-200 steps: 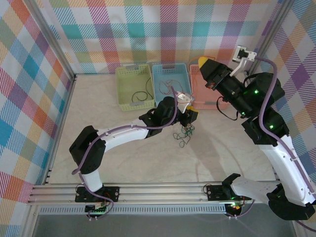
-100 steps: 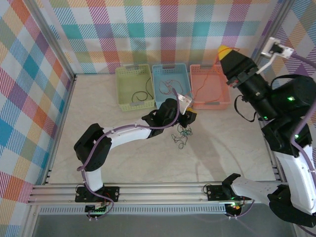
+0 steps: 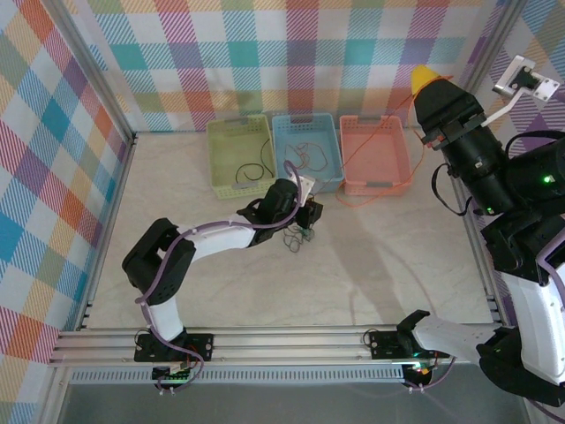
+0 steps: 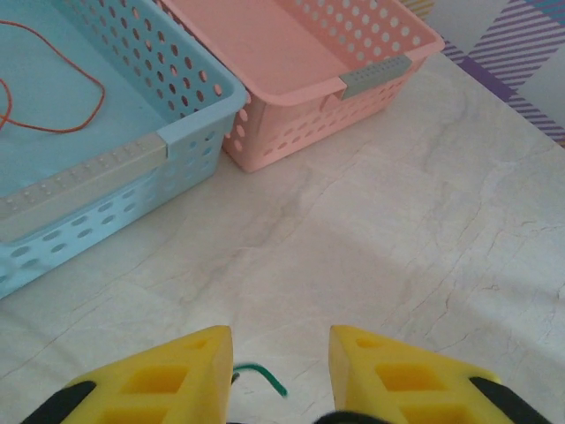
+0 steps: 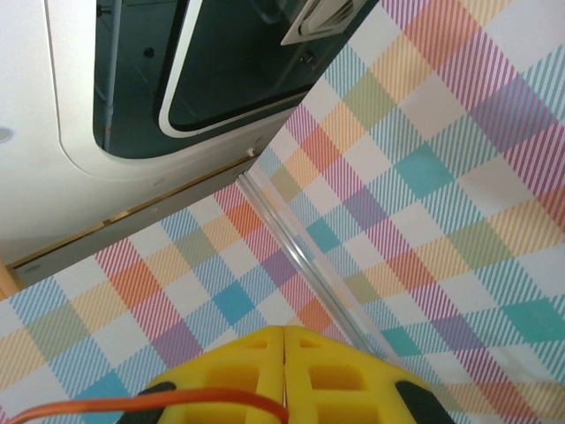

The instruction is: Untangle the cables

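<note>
Right wrist: fingers of the right gripper [image 5: 284, 371] pressed together, pinching the orange cable [image 5: 132, 397]; plaid wall behind.

Left wrist: left gripper [image 4: 281, 353] part-open, green cable [image 4: 265, 378] end between the jaws. The frame edge cuts it off, so we cannot tell whether it is gripped. Blue basket [image 4: 88, 175] and pink basket [image 4: 375, 78] lie ahead.

Top view: we note the cable strung high across the pink basket to the marbled table [image 3: 397, 265]. A tangle of cables [image 3: 296, 237] lies by the left gripper.

A knot of green, red and black cables [image 3: 296, 237] lies on the worktop [image 3: 397, 265]. An orange cable [image 3: 380, 130] slants taut over the pink basket [image 3: 353, 187]. A red cable [image 3: 306, 155] loops in the blue basket [image 3: 328, 132], and a black cable [image 3: 256, 172] in the green basket [image 3: 238, 124].
</note>
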